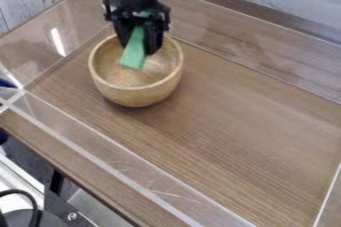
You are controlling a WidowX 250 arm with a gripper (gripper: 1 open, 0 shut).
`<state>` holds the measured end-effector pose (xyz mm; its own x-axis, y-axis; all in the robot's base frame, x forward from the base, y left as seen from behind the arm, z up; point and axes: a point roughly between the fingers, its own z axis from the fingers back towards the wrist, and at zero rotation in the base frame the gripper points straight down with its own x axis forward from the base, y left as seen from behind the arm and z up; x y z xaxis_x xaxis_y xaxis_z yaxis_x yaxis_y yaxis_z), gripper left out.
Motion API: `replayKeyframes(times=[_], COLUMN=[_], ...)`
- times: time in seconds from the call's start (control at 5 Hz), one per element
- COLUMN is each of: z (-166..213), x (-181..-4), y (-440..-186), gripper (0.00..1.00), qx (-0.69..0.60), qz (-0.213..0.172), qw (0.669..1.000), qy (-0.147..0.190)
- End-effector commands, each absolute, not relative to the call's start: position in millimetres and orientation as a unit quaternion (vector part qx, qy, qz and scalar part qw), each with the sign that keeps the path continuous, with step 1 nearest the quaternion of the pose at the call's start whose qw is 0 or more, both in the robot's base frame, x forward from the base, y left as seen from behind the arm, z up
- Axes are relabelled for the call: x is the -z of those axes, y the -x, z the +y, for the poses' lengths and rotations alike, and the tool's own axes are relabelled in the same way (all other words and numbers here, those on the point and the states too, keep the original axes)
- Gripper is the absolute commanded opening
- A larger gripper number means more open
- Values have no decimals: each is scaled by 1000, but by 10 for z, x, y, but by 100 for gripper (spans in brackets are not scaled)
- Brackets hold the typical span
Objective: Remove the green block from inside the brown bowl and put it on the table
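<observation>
Green block (135,49), held between the fingers of the black gripper (138,34), which are parted by the block's width; camera view. The block is tilted, above the brown bowl (135,84), which rests on the table (226,121).

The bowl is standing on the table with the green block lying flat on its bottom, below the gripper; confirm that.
Not quite: the camera view shows the green block tilted up between the fingers of the gripper, not flat on the bottom. The bowl is standing on the table.
</observation>
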<state>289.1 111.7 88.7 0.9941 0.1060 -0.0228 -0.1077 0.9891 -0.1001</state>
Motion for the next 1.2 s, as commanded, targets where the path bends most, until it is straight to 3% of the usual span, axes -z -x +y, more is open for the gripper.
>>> replayKeyframes(times=[0.0, 0.6, 1.0], z=[1010, 461, -127], x=[-1354, -1379, -1129], y=[-2986, -2921, -2880], gripper=[0, 0, 0], qx=[-36, 26, 72], qz=[-53, -51, -37], qw=[997, 997, 995], qy=[43, 57, 57])
